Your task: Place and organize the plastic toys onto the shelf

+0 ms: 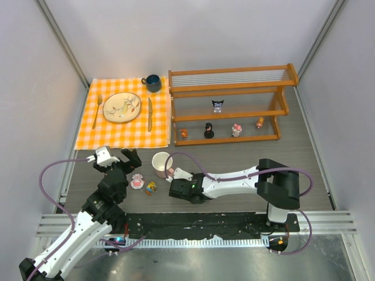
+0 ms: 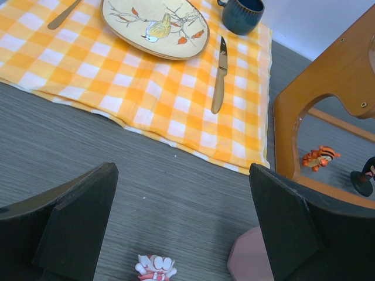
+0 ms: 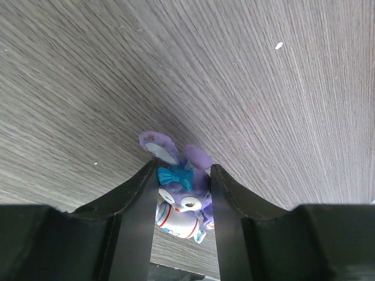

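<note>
Cloth (image 1: pixel 94 132) left of shelf (image 1: pixel 231 92), mug (image 1: pixel 160 162) before both

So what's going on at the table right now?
The right tool grips a purple bunny toy between its fingers, close to the mug. The left tool hangs wide open above a pink-white toy and holds nothing. A yellow toy lies next to that one. Five figurines are already on the shelf: one on the middle rail and four, such as the black one, on the bottom rail.
</note>
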`<state>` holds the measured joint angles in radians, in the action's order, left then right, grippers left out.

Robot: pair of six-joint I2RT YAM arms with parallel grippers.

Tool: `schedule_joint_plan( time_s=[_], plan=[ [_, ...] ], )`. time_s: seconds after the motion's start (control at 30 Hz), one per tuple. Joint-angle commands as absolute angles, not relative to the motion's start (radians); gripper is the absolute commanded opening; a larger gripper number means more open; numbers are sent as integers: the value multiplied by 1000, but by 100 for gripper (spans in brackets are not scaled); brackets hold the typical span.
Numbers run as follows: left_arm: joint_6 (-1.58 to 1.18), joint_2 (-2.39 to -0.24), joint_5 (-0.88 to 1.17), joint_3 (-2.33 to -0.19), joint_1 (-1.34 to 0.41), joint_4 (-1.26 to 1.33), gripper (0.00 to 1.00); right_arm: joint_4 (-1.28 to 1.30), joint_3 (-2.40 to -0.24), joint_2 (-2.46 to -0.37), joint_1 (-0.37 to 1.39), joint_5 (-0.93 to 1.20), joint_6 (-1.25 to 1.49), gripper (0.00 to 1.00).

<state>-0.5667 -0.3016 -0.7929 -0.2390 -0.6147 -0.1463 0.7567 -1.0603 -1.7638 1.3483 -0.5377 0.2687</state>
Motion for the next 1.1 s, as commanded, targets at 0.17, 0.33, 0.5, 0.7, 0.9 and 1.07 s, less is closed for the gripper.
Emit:
schedule_joint_plan(
  time_s=[0.17,0.33,0.5,0.7,0.9,1.07],
  plan=[
    [-557,-298,-810,-242,-612,-98,100,747,-1048,-1651,1353,-616,356,5],
    [-557,-293,-810,-241,-612,-98,100,629,-974,-1482,1319,-606,399,1],
    [-557,-291,-808,-241,-612,-98,100,499,-836,-1233,1255,-609,448,1],
    [-558,-299,-807,-241,-612,-95,100,371,-694,-959,1154,-687,495,1],
    [-560,-305,-804,-239,-612,-89,100,281,-629,-654,1039,-867,516,1],
    [-560,-310,-801,-239,-612,-84,100,207,-664,-641,934,-861,407,1]
  ],
)
